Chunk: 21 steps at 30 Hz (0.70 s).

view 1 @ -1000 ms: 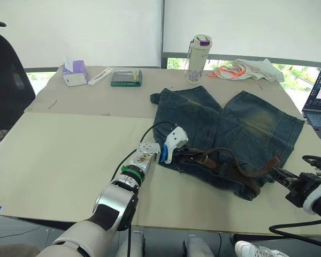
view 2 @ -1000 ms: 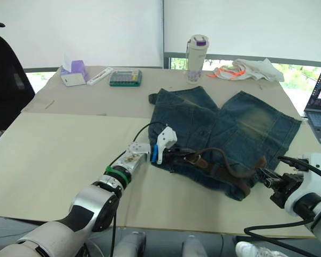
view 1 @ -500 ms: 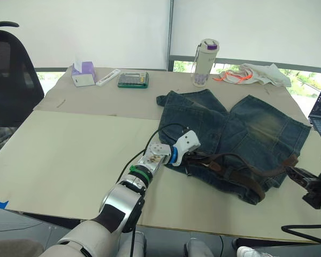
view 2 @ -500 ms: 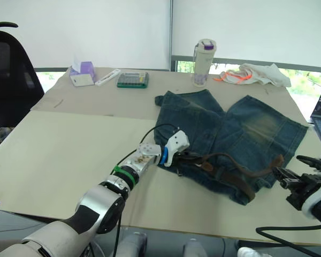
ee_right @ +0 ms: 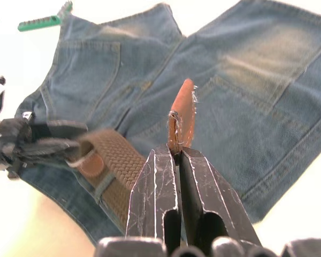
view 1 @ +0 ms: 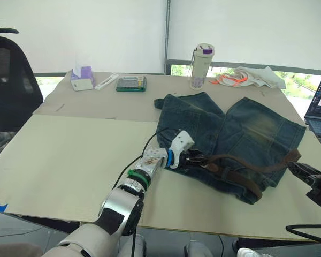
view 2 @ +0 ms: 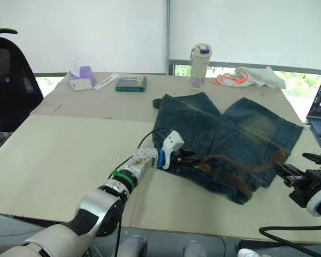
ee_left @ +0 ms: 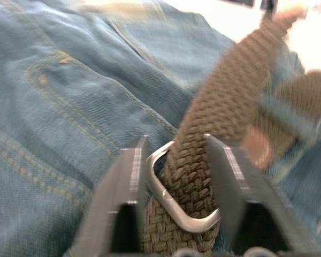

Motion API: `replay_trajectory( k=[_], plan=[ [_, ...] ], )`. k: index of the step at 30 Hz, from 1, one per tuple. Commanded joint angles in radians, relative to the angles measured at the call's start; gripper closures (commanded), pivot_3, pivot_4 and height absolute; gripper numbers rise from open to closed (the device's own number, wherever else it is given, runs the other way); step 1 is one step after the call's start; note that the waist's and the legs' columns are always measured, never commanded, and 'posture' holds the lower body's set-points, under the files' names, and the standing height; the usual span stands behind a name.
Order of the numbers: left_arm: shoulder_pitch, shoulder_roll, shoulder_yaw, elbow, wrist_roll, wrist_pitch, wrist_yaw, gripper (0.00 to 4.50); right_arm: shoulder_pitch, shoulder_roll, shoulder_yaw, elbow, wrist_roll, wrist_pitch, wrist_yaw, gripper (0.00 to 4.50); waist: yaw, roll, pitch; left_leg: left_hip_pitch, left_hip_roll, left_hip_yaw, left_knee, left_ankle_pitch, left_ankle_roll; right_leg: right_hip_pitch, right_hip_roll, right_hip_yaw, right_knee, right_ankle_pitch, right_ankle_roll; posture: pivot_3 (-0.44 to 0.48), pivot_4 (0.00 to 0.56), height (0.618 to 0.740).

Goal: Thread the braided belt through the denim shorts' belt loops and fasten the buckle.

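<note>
The left gripper (ee_left: 174,187) is open around the buckle (ee_left: 176,201); the right gripper (ee_right: 177,155) pinches the belt (view 1: 241,174) tip over the shorts (view 1: 246,128). Hard pulling may slip the tip free

On the beige worktop (view 1: 64,160) stand a white bottle with a purple lid (view 1: 200,66), a purple tissue box (view 1: 82,78), a green calculator (view 1: 130,83) and a white cloth with orange cord (view 1: 249,77); an open laptop (view 1: 320,106) sits at the right edge, a black chair (view 1: 10,80) at the left
</note>
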Motion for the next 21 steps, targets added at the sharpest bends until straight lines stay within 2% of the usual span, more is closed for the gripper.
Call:
replay_trajectory(
  k=[1,4,8,13,16,21],
  plan=[
    [0.021,-0.022,0.063,-0.121,-0.101,0.007,-0.051,0.97,-0.024,-0.003,0.014,-0.018,-0.009,-0.038,0.001,4.5,-0.003,0.001,0.001,0.0,0.0,0.0,0.0,0.0,0.0,0.0,0.0,0.0,0.0,0.0,0.0,0.0,0.15,0.74],
    [0.048,0.024,0.085,-0.216,-0.134,0.033,-0.048,0.01,-0.046,0.006,0.048,-0.016,-0.022,-0.044,-0.002,4.5,-0.007,0.003,0.0,0.0,0.0,0.0,0.0,0.0,0.0,0.0,0.0,0.0,0.0,0.0,-0.001,0.0,0.15,0.74],
    [0.043,0.067,0.088,-0.235,-0.11,0.038,0.036,0.01,-0.057,0.014,0.087,-0.02,-0.036,-0.051,0.0,4.5,-0.009,0.004,0.0,0.0,0.0,0.0,0.0,0.0,0.0,0.0,0.0,0.0,0.0,0.0,-0.001,0.0,0.15,0.74],
    [-0.008,0.1,0.081,-0.14,-0.046,-0.016,0.199,0.01,-0.077,0.017,0.109,-0.015,-0.042,-0.054,0.002,4.5,-0.011,0.003,0.0,0.0,0.0,0.0,0.001,0.0,0.0,0.0,0.0,0.0,0.0,0.0,0.0,0.0,0.15,0.74],
    [-0.03,0.108,0.083,-0.099,-0.031,-0.041,0.234,0.01,-0.079,0.018,0.111,-0.018,-0.042,-0.054,0.0,4.5,-0.011,0.003,0.0,0.0,0.0,0.0,0.001,0.0,0.0,0.0,0.0,0.0,0.0,0.0,0.0,0.0,0.15,0.74],
    [-0.014,0.1,0.027,-0.087,0.01,-0.095,0.161,1.53,-0.074,0.018,0.11,-0.02,-0.044,-0.058,-0.002,4.5,-0.011,0.003,0.001,0.0,0.0,0.0,0.001,0.0,0.0,0.0,0.0,0.0,0.0,0.0,0.0,0.0,0.15,0.74]
  ],
)
